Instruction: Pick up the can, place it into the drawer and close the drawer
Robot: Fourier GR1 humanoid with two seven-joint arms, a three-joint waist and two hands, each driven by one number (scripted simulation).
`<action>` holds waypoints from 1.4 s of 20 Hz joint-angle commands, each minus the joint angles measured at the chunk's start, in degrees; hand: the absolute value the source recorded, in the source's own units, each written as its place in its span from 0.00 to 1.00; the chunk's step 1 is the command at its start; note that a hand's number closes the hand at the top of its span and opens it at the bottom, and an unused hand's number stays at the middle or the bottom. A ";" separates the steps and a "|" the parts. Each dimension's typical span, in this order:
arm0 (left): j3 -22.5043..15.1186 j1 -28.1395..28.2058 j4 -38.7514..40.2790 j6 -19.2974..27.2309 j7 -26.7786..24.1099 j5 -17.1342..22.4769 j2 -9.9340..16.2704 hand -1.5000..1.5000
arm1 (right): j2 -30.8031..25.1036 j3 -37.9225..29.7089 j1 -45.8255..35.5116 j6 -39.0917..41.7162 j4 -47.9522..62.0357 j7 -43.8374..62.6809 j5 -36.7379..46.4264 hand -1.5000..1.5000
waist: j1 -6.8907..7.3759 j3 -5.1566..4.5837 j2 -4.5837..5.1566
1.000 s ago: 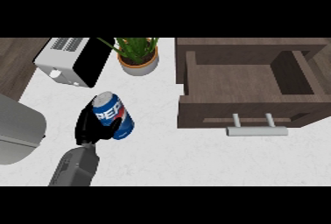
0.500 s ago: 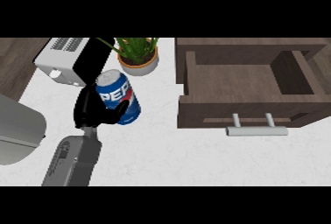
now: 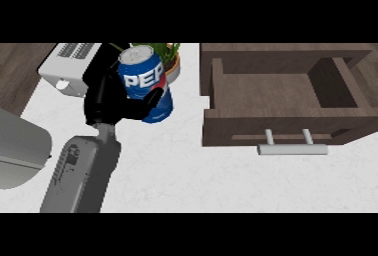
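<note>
A blue Pepsi can point(image 3: 145, 85) is held up above the white counter, slightly tilted, with my left hand point(image 3: 111, 102) shut round it; the thumb crosses the can's lower front and the fingers wrap behind its left side. The can hangs left of the open brown drawer point(image 3: 280, 127), apart from it. The drawer's inside shows bare wood, and its silver handle point(image 3: 291, 149) points toward me. My grey left forearm comes in from the lower left. My right hand does not show.
A white toaster point(image 3: 66, 72) stands at the back left, partly behind my hand. A potted plant point(image 3: 172, 62) sits just behind the can. A large grey rounded object point(image 3: 18, 150) lies at the left edge. A white countertop point(image 3: 214, 180) spreads in front.
My left hand has raised the can higher and carried it away from me and a little to the right; the can now looks larger and overlaps the plant. The drawer has not moved.
</note>
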 commanded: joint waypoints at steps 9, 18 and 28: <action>-3.91 -16.55 7.26 10.71 5.02 -3.03 -0.77 1.00 | 0.43 0.81 0.95 1.24 1.30 -1.73 1.12 0.00 | -0.60 0.01 0.11; -6.43 -28.85 16.52 17.58 5.28 0.77 -0.77 1.00 | 0.35 0.12 -0.16 1.44 2.15 -1.39 0.27 0.00 | -0.68 0.02 0.07; -10.77 -40.95 32.27 20.97 -0.88 9.33 -0.77 1.00 | -2.08 1.44 -6.01 -2.60 3.88 0.32 3.47 0.00 | -1.11 0.02 0.33</action>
